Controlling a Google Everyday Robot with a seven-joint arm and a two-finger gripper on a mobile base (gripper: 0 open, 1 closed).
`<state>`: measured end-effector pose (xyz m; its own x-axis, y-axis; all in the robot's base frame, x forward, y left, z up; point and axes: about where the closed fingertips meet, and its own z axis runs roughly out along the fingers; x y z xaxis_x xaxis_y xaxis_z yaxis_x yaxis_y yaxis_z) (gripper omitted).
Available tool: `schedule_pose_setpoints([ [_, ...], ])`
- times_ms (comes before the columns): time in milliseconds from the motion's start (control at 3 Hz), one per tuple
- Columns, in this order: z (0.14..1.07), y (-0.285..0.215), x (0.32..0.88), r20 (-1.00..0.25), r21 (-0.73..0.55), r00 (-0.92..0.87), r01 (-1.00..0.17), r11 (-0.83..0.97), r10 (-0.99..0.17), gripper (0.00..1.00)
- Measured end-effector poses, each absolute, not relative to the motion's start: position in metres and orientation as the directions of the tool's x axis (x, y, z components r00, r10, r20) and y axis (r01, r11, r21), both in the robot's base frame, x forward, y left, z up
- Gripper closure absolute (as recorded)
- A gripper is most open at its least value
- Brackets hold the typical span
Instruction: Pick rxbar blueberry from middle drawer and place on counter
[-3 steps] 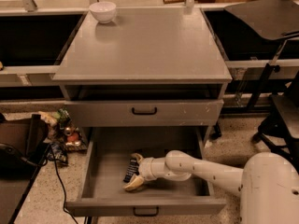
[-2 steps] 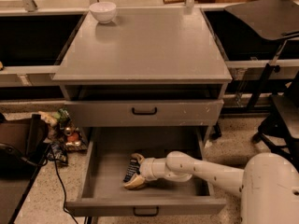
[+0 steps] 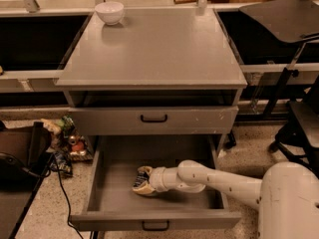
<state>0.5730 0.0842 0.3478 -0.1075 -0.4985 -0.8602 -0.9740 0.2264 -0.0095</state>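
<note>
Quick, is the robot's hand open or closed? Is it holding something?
Gripper: low in the open middle drawer, right at the rxbar blueberry; nearly shut and still closing.

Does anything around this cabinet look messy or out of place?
Yes: a heap of colourful clutter sits low down, just left of the open middle drawer. The drawer front above shows white scuffs near its right end. The gripper is inside the open drawer, reaching in from the right.
</note>
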Motion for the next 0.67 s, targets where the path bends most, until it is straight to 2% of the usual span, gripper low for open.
schedule_pose_setpoints([
  [333,0.358,0.072,0.573,-0.870,-0.064,-0.062,-0.970,0.237,-0.489,0.99],
  [667,0.391,0.049,0.576,-0.888,-0.152,0.025,-0.958,0.243,-0.458,1.00],
])
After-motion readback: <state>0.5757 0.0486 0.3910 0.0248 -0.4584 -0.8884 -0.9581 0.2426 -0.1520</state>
